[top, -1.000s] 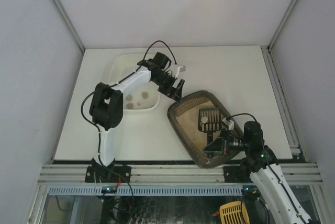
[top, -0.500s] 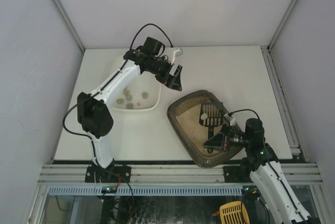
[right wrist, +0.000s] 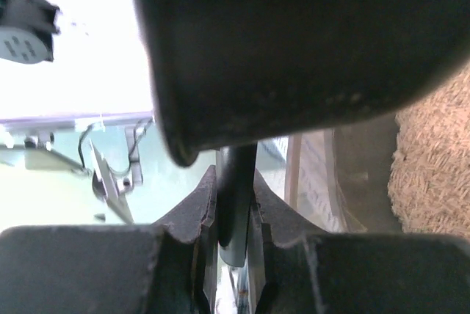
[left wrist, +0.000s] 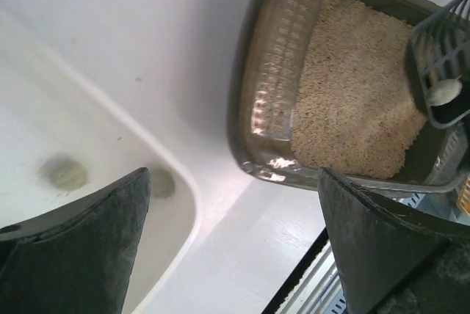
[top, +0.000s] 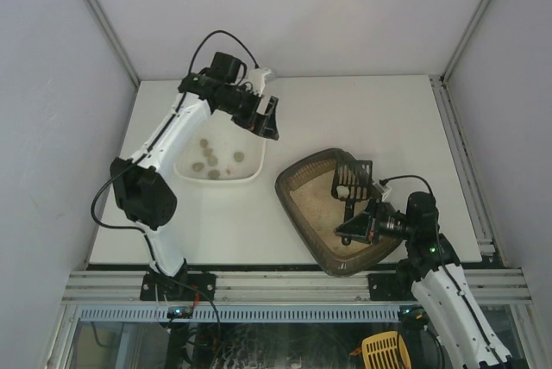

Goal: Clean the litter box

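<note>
- The litter box [top: 315, 207] lies before my right arm, tub [top: 250, 167] to its left.
- My right gripper [top: 363, 227] grips the scoop [top: 353, 177]: carry it level to the tub.
- My left gripper [top: 267, 119] hangs open.
- The clump [top: 344, 190] may roll.

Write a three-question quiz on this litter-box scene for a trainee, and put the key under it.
1. True or false: the left gripper is shut on a clump.
2. The right gripper grips: A) the handle of the dark slotted plastic scoop; B) a cloth; C) nothing.
3. Fill in: the pale lump lies in the ____, over the dark brown-grey rectangular plastic litter box.
Key: 1 false; 2 A; 3 scoop.
</note>
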